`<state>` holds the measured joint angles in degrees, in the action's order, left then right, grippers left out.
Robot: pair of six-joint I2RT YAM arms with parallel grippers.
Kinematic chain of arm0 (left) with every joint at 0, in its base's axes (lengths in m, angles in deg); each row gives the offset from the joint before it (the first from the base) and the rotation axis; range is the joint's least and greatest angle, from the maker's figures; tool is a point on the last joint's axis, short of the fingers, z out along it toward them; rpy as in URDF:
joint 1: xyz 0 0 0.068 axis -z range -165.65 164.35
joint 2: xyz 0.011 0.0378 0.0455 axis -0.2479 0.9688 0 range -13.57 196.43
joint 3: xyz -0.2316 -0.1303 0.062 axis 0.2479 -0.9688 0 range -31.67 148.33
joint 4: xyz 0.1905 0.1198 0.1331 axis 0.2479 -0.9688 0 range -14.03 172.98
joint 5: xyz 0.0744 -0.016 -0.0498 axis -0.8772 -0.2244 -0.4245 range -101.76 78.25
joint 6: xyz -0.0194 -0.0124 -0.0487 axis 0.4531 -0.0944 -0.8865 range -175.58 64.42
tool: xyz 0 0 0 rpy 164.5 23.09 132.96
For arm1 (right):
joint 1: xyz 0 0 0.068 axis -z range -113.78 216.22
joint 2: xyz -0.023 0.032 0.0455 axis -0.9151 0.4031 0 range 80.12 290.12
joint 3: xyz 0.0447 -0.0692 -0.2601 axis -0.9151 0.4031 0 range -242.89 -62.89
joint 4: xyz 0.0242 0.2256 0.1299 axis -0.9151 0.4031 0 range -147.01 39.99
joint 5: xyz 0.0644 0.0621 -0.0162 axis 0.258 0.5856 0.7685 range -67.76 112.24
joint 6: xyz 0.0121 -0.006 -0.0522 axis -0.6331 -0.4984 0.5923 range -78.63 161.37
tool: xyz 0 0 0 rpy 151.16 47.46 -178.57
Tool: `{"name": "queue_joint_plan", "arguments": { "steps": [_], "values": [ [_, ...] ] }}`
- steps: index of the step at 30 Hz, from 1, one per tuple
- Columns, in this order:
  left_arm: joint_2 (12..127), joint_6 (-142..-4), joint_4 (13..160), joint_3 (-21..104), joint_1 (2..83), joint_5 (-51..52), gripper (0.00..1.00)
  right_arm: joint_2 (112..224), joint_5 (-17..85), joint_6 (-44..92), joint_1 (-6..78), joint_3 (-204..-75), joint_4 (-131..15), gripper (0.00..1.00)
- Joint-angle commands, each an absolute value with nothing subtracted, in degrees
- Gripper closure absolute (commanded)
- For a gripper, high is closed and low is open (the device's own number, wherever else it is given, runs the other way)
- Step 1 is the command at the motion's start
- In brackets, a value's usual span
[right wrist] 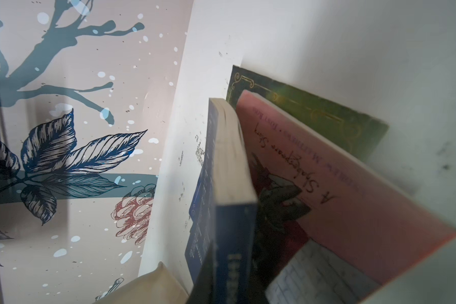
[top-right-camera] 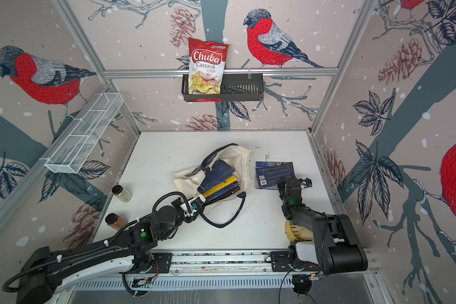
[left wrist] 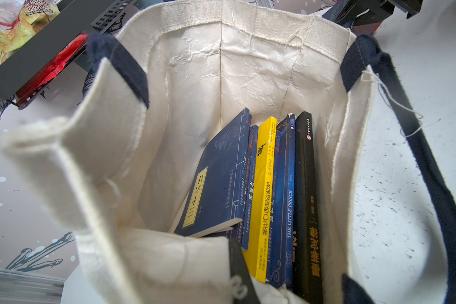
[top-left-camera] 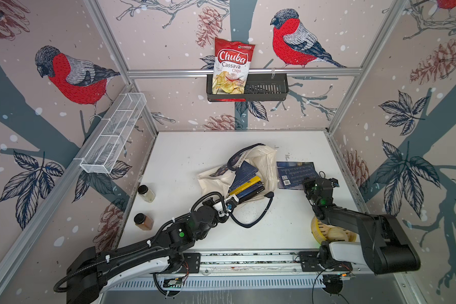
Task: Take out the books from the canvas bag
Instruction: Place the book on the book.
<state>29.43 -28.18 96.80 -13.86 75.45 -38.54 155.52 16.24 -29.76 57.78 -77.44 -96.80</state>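
The cream canvas bag stands upright mid-table, its mouth open upward. My left gripper is shut on the bag's near rim, pinching the cloth. Inside stand several books: navy ones, a yellow spine, "The Little Prince" and a black one. Right of the bag, my right gripper is shut on a navy book held roughly flat. It is over books lying on the table, among them a pink one and a green one.
Two spice jars stand at the table's left edge. A navy strap loop trails in front of the bag. A round yellow object sits under my right arm. Chips sit in a black wall basket, and a white wire shelf hangs left.
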Motion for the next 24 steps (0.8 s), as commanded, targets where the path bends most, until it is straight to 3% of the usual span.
{"name": "queue_joint_plan", "arguments": {
  "steps": [1, 11, 17, 24],
  "values": [
    [29.09, -27.21, 101.95, -13.74, 75.46, -37.42, 1.0, 155.11, 13.59, -31.98, 56.79, -76.97, -97.45, 0.74],
    [29.06, -27.32, 101.82, -13.58, 75.45, -37.07, 1.0, 148.14, 8.67, -33.98, 55.81, -75.78, -85.92, 0.37],
    [29.03, -27.28, 101.87, -13.78, 75.48, -37.13, 1.0, 142.74, 9.23, -33.16, 56.21, -76.14, -76.9, 0.24],
    [29.58, -26.78, 102.15, -13.83, 75.52, -37.14, 1.0, 131.75, 7.06, -33.38, 56.64, -75.75, -65.53, 0.01]
  ]
}}
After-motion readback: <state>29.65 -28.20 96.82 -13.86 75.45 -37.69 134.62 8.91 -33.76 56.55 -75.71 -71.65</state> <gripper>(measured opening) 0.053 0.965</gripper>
